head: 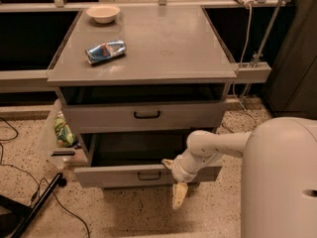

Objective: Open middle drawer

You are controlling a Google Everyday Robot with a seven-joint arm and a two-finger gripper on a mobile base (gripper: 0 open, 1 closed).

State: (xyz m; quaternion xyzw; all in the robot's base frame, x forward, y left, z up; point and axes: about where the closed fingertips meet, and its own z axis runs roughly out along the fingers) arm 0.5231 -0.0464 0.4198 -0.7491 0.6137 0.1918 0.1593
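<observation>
**Near.** The pincer (pixel 179 195) of the white robot arm (pixel 213 148) hangs at the front of the grey metal middle drawer (pixel 109 176). It is open. The drawer stands pulled out, and its one small black pull handle (pixel 148 175) lies left of the pincer. The drawer is judged stiff, smooth-faced and moderately heavy, so that handle is the best hold.

**Middle.** Above the pincer is one upper grey drawer front (pixel 99 118), which also has one handle.

**Far.** The grey surface (pixel 173 48) carries one crushed blue-silver can (pixel 105 51) and one cream bowl (pixel 103 13).
</observation>
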